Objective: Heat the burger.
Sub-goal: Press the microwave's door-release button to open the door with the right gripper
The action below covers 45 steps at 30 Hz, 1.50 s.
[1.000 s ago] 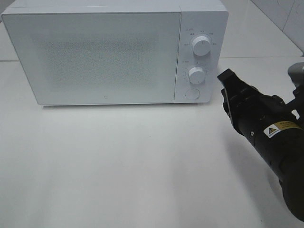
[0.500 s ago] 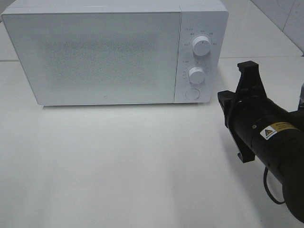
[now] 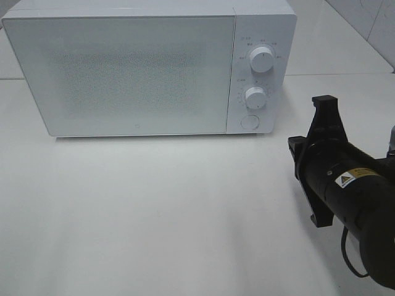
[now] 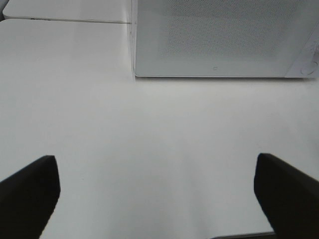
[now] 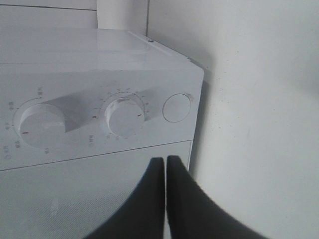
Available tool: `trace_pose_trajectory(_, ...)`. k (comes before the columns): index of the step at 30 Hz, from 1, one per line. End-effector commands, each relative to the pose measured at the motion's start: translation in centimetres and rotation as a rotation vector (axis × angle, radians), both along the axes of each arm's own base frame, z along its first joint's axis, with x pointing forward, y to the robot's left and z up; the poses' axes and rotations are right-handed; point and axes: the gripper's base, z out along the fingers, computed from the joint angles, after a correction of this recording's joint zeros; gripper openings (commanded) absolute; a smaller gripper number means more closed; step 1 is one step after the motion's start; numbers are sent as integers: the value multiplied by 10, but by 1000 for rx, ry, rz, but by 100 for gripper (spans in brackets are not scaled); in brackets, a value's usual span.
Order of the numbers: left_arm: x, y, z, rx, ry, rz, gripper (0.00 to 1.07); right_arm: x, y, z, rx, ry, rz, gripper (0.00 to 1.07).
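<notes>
My right gripper (image 5: 165,160), fingers pressed together, hovers beside the microwave (image 3: 123,68) at the desk's (image 3: 154,209) back edge, while my left gripper (image 4: 157,184) gapes wide.

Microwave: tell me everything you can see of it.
The microwave is a white box, glossy like plastic, standing upright on the white table. Its wide speckled door is shut and hides the inside. The control panel, at the right in the exterior view, carries an upper knob, a lower knob and a round button beneath them. The shut right gripper hovers near that panel, apparently not touching it.
</notes>
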Motion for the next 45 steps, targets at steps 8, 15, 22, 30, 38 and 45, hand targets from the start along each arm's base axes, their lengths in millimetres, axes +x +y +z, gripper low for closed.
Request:
trace_pose_trajectory(8,-2,0,0,-6,-29,8,98,16,15,-14,41,21,-50,0)
trace_pose_trajectory(15,-2,0,0,-6,-29,8,98,32,23,-29,38,71,-74,0)
trace_pose_trajectory(22,-2,0,0,-6,-29,8,98,57,24,-33,49,87,-85,0)
trace_pose_trajectory(30,-2,0,0,-6,-29,8,98,83,22,-30,61,108,-87,0)
trace_pose_trajectory(38,-2,0,0,-6,-29,8,98,101,23,-34,47,126,-76,0)
trace_pose_trajectory(45,-2,0,0,-6,-29,8,98,118,33,-45,72,123,-84,0)
